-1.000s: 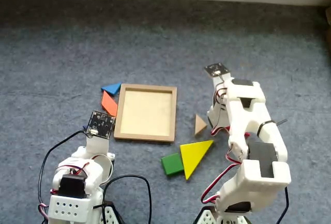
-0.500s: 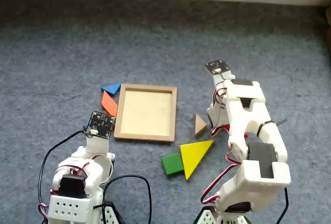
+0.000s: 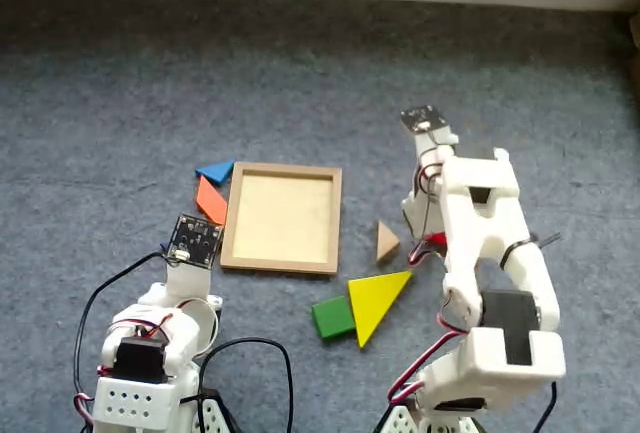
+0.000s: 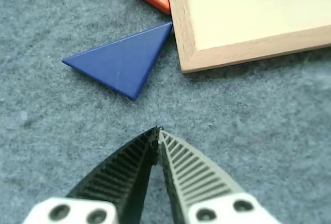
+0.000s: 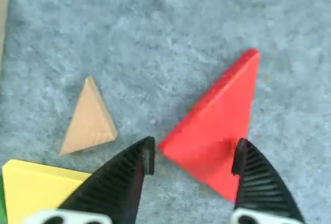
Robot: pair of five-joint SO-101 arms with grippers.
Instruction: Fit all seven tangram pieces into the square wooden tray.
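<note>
The square wooden tray (image 3: 283, 218) lies empty on the carpet, its rim (image 4: 243, 53) in the left wrist view. A light blue triangle (image 3: 215, 170) and an orange piece (image 3: 210, 199) touch its left side. My left gripper (image 4: 156, 131) is shut, empty, just short of a dark blue triangle (image 4: 121, 66) beside the tray's corner. Right of the tray lie a tan triangle (image 3: 387, 241), a yellow triangle (image 3: 377, 298) and a green square (image 3: 332, 317). My right gripper (image 5: 194, 157) is part shut on a red triangle (image 5: 217, 125), which it holds tilted.
Grey carpet covers the whole table. The right arm (image 3: 485, 253) stands over the red triangle (image 3: 436, 240), hiding most of it from above. The tan triangle (image 5: 89, 118) and the yellow triangle (image 5: 36, 182) lie close to the right gripper. Open carpet stretches behind the tray.
The right arm has shifted a little to the right and its wrist has moved farther from the front edge. The left arm and the other pieces have kept still, but the red triangle has moved with the right gripper.
</note>
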